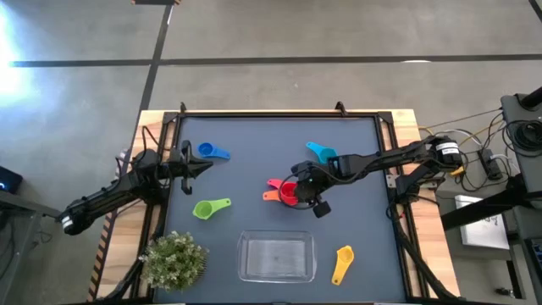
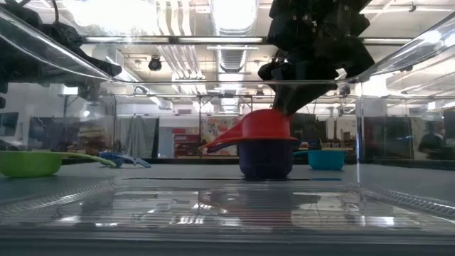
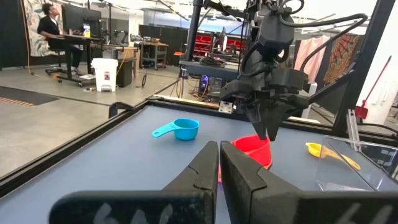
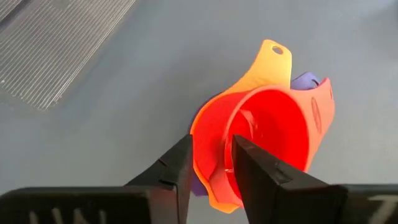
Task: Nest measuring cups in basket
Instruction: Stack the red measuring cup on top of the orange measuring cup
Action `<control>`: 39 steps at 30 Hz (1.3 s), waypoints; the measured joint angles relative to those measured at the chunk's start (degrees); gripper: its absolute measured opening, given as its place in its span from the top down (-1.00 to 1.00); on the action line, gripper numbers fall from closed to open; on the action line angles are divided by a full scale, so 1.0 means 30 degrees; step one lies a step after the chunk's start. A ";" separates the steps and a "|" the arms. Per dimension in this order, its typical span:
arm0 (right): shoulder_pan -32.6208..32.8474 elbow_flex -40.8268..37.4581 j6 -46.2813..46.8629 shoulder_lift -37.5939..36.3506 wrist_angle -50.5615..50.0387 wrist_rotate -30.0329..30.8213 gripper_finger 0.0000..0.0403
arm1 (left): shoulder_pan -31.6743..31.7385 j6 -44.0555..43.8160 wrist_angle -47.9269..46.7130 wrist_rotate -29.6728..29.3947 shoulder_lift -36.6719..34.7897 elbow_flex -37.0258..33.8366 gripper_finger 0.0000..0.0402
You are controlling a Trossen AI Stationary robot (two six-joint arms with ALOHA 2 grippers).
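**Right end effector astride the rim of the red cup on the stack**

My right end effector (image 4: 208, 163) sits over the middle of the counter, its two fingers parted across the rim of the red cup (image 4: 273, 134) — one finger inside the bowl, one outside. That red cup is nested in an orange cup (image 4: 264, 68), whose handle sticks out past it, and a purple cup (image 2: 264, 158) sits underneath; from the low view the purple one rests on the counter (image 1: 254, 135) with the red bowl riding on top. The stack stands just behind the basket (image 1: 276, 257), not in it.

Further out, I see the teal cup (image 1: 320, 152) beyond the right arm's wrist, the yellow cup (image 1: 342, 264) lying just beside the basket's right end, the green cup (image 1: 210, 207) on the left half of the counter and the blue cup (image 1: 211, 152) farther back on that side. All four are well apart from the stack. A bushy plant (image 1: 174, 260) stands at the front left corner, near the basket.

My left end effector (image 3: 219, 168) waits at the left side of the counter, near the blue cup — fingers pressed together, holding nothing.
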 joint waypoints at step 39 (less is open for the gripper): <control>0.0549 0.0044 -0.2598 -0.0138 -0.0607 0.5134 0.93 | -0.0006 0.0000 -0.0002 0.0002 -0.0007 0.0000 1.00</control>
